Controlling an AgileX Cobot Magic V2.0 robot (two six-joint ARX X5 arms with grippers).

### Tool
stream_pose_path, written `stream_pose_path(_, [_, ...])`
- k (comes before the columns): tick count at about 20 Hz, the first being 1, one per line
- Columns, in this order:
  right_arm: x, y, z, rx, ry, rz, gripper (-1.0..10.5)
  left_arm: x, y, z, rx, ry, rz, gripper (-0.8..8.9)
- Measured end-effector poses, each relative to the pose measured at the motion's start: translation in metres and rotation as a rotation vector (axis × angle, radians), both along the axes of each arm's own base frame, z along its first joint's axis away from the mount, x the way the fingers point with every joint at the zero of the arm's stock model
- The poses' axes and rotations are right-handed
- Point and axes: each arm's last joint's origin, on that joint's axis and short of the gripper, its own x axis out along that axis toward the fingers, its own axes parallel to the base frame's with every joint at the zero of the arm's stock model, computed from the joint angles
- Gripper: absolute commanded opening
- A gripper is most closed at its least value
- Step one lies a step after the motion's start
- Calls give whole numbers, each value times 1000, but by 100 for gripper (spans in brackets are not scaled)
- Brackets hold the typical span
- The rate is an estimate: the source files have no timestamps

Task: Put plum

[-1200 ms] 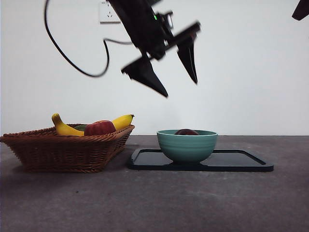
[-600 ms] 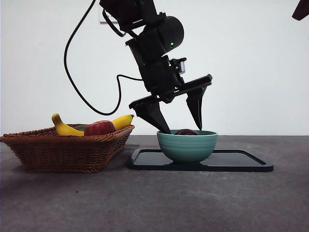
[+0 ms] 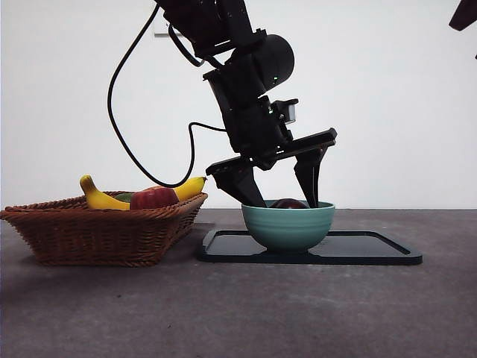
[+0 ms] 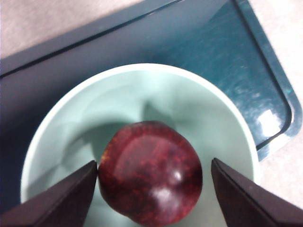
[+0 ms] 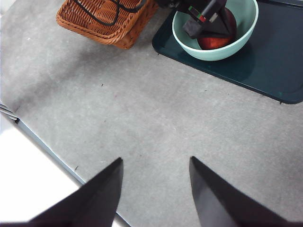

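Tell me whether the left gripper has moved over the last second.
Yes. The left gripper has come down from high above the bowl until its open jaws dip inside the rim, either side of the plum.

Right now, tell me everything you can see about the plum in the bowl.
The plum is a rounded, glossy fruit, dark maroon with mottled reddish patches and small bright highlights. It sits inside the pale green bowl, which stands on a dark tray. From the front view only its top peeks over the rim. The left gripper is lowered into the bowl, open, one jaw on each side of the plum. One jaw looks at or very near its skin, the other clearly apart.
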Motion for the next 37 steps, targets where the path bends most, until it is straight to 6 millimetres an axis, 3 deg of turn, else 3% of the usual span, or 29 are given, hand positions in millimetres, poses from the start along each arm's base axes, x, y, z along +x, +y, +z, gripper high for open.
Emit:
stream_pose_path(9, [0, 0, 0, 0, 0, 0, 223, -3, -1, -1, 37, -11, -22, 208])
stream_pose_path(13, [0, 0, 0, -4, -1, -4, 224, -3, -5, 6, 33, -27, -40, 209])
stream_pose_path(18, [0, 0, 0, -4, -1, -4, 224, 1, -8, 42, 1, -85, -58, 209])
stream_pose_path(22, [0, 0, 0, -4, -1, -4, 224, -7, 3, 93, -11, -136, -81, 209])
stream_pose_path(25, [0, 0, 0, -3, -2, -4, 223, -20, 34, 148, -63, -224, -43, 209])
stream_pose_path(29, [0, 0, 0, -3, -2, -4, 223, -44, 87, 205, -37, -315, 50, 209])
stream_pose_path(37, [0, 0, 0, -3, -2, -4, 223, -96, 174, 264, -28, -357, 174, 208])
